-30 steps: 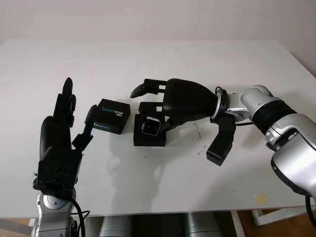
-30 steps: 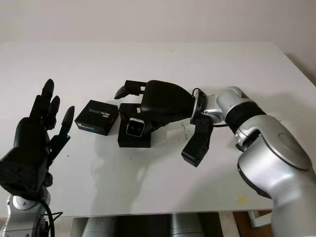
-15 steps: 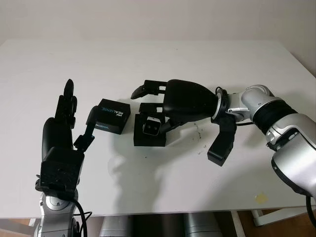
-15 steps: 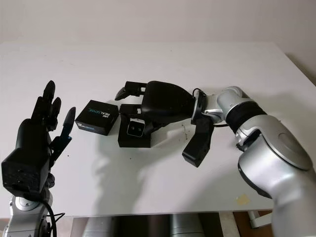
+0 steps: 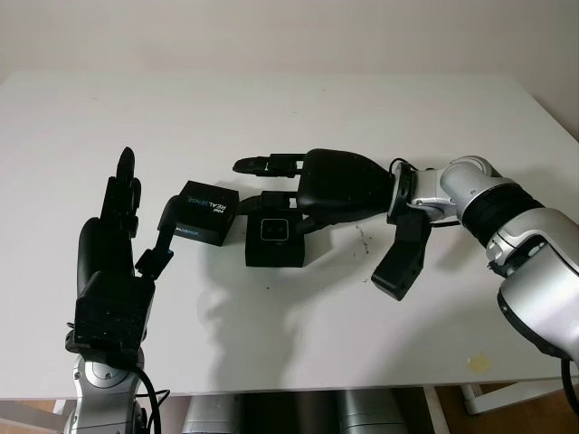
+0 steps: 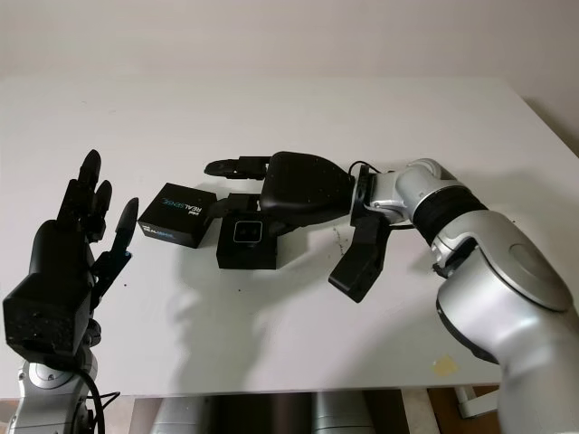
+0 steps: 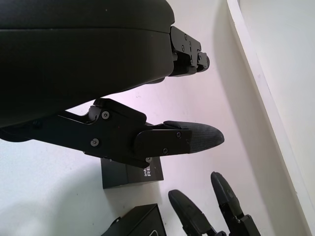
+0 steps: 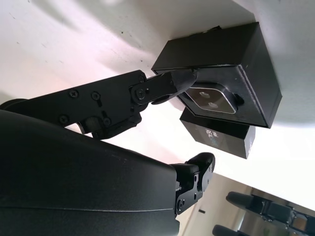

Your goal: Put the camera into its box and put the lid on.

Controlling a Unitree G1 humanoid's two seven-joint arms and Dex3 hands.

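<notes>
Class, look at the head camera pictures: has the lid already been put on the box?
No: the lid lies on the table beside the open box, with the camera visible inside it.

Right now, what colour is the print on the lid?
White and blue print on the black lid, clearest in the left eye view.

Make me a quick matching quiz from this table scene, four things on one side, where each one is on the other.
1. camera
2. lid
3. left hand
4. right hand

A. raised at the table's near left, open
B. inside the black box
C. flat on the table, left of the box
D. over the box, open

Pairs: 1-B, 2-C, 3-A, 4-D
</notes>
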